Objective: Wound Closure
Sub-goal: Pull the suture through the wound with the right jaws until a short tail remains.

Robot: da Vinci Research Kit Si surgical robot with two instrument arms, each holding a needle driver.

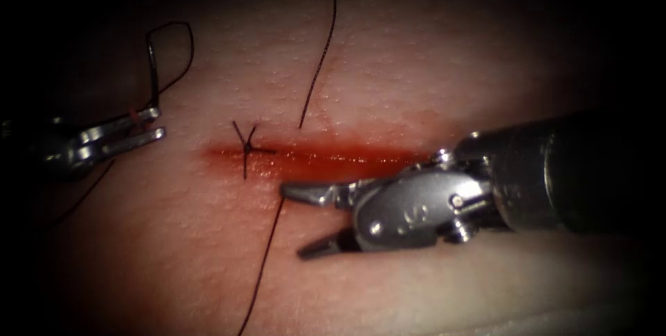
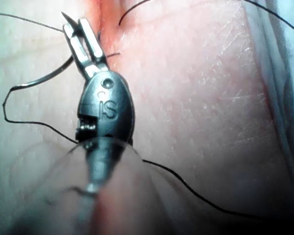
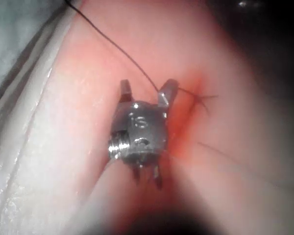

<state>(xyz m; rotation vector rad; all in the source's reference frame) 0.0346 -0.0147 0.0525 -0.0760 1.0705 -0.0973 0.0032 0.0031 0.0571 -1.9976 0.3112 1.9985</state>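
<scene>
Endoscope view shows two tools, one cut and one tied knot. The left tool [image 1: 142, 126] sits off to the left of the cut [image 1: 312, 159]. Its two jaws are close together and hold the curved needle [image 1: 152, 65] near one end. The needle stands up above the jaws, out of the tissue [image 1: 416, 65]. I cannot see its tip well in the dark.

The right tool [image 1: 295, 221] comes in from the right, just by the cut. Its two jaws are wide apart and hold nothing.

One knot [image 1: 247, 147] sits at the left end of the cut, with short thread ends sticking out. Red fluid [image 1: 347, 161] fills the cut. One long thread [image 1: 319, 65] runs down the tissue, crosses the cut and goes out of the picture. Part of it hides behind the right tool's upper jaw. More thread loops from the needle past the left tool, but it is hard to follow in the dark.
</scene>
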